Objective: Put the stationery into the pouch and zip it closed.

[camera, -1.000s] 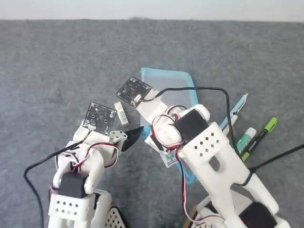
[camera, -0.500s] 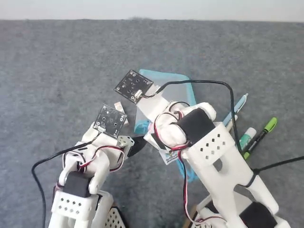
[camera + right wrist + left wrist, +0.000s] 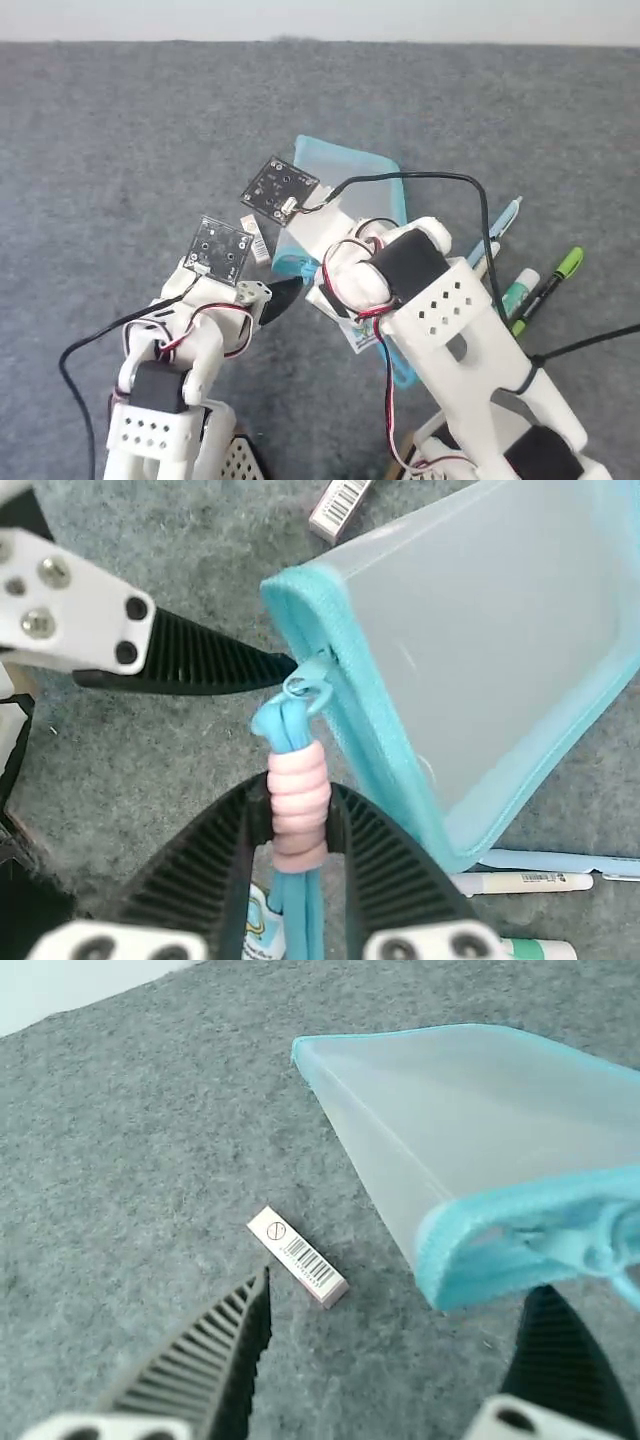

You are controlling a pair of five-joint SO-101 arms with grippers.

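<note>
The translucent light-blue pouch (image 3: 352, 176) (image 3: 480, 1130) (image 3: 480, 650) lies on the grey mat, its zipped end raised. My right gripper (image 3: 298, 830) is shut on the pink bead of the zip pull (image 3: 297, 802), whose blue cord leads to the slider at the pouch's corner. My left gripper (image 3: 403, 1292) (image 3: 283, 292) is open right beside that corner; one black finger (image 3: 200, 662) ends just short of the slider. A small white eraser (image 3: 298, 1257) (image 3: 255, 240) (image 3: 340, 502) with a barcode lies on the mat beside the pouch, ahead of the left gripper.
Several pens and markers lie on the right of the pouch: a blue pen (image 3: 503, 222), a white marker (image 3: 518, 292) and a green-capped marker (image 3: 553, 275). The right arm (image 3: 420, 280) covers the pouch's near half. Open mat stretches left and beyond.
The left arm swung in toward the pouch's corner, then eased back a little. The pouch's near end has shifted slightly left, with the right gripper still holding the zip pull.
</note>
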